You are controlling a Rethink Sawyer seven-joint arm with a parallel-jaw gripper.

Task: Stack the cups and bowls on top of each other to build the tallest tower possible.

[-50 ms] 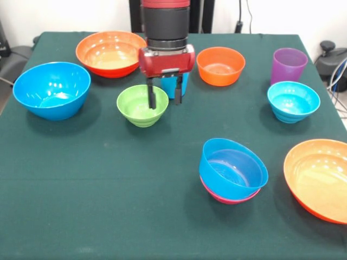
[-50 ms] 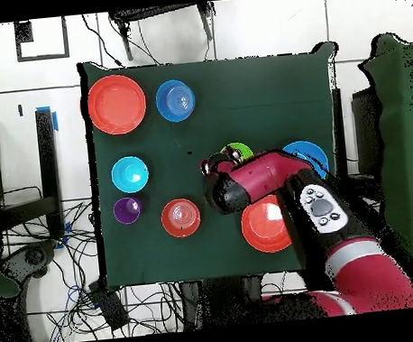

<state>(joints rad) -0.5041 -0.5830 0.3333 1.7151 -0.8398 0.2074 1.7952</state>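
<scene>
Tower [image 1: 233,172] so far = blue bowl [image 1: 234,167] nested tilted in a pink bowl [image 1: 227,197], of which we see only a rim sliver beneath. We take this stack as landmark, front view throughout.

Gripper [image 1: 163,93] hangs up and to the left of the stack, fingers apart w/ a clear gap, nothing between them; left finger in front of the small green bowl [image 1: 142,105], its tip over the bowl's rim. Contact w/ rim: we cannot tell. Light blue cup [image 1: 177,86] stands just behind the gripper, mostly hidden by it.

Other items rel. to the stack:
- small orange bowl [image 1: 220,65]: far side, roughly straight up from it.
- purple cup [image 1: 288,65]: far right, upright.
- cyan bowl [image 1: 293,101]: just in front of the purple cup, up-right of the stack.
- large orange bowl [image 1: 321,179]: right of the stack, at the table's [image 1: 97,206] edge, partly cut off.
- big blue bowl [image 1: 52,89]: far left.
- 2nd large orange bowl [image 1: 111,53]: far left corner area.

Overhead view: arm [image 2: 284,184] covers most of the green bowl [image 2: 238,149]; stack [image 2: 175,100] well apart from it.
</scene>
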